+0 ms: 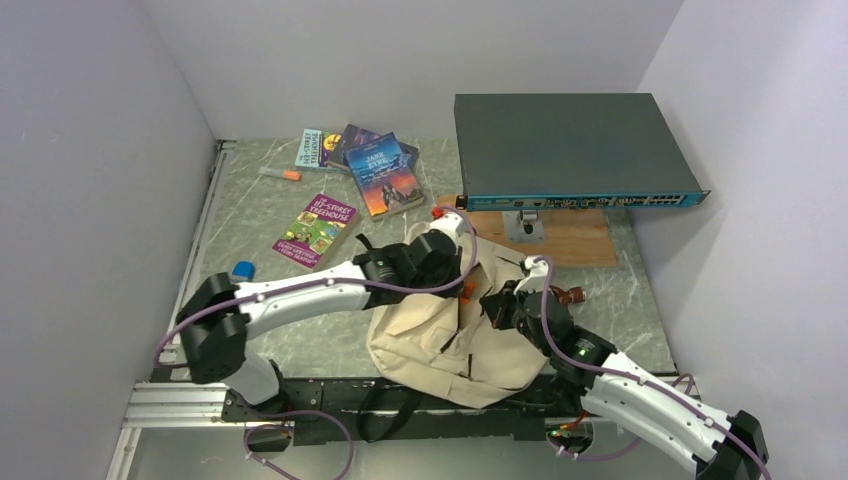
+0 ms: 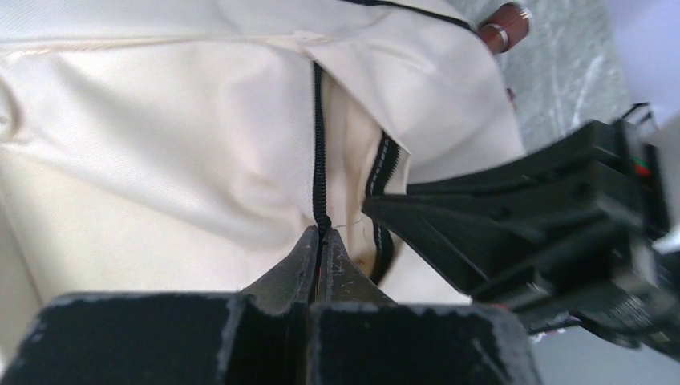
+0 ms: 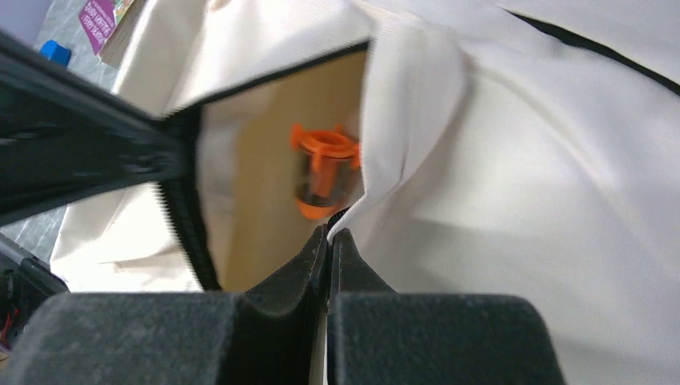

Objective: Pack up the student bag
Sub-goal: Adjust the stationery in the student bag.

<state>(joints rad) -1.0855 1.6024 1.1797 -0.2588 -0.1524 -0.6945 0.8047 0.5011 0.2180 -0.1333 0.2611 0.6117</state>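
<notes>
The student bag (image 1: pixel 440 335), cream-beige with dark zippers, lies at the near middle of the table with its black straps hanging over the front edge. My left gripper (image 1: pixel 460 280) is shut on the black zipper line (image 2: pixel 321 160) at the edge of the opening; its tips (image 2: pixel 321 233) pinch it. My right gripper (image 1: pixel 488 303) is shut on the opposite cream fabric edge (image 3: pixel 330 233). Between them the bag (image 3: pixel 521 200) gapes open. An orange-capped object (image 3: pixel 325 168) lies inside.
Paperbacks lie at the far left: a purple one (image 1: pixel 315 230), a blue one (image 1: pixel 385 175) and two more behind it (image 1: pixel 330 148). An orange-tipped marker (image 1: pixel 280 174) and a blue-capped item (image 1: pixel 243 270) lie left. A network switch (image 1: pixel 570 150) stands on a wooden board (image 1: pixel 570 240). A brown cylinder (image 1: pixel 570 295) lies right of the bag.
</notes>
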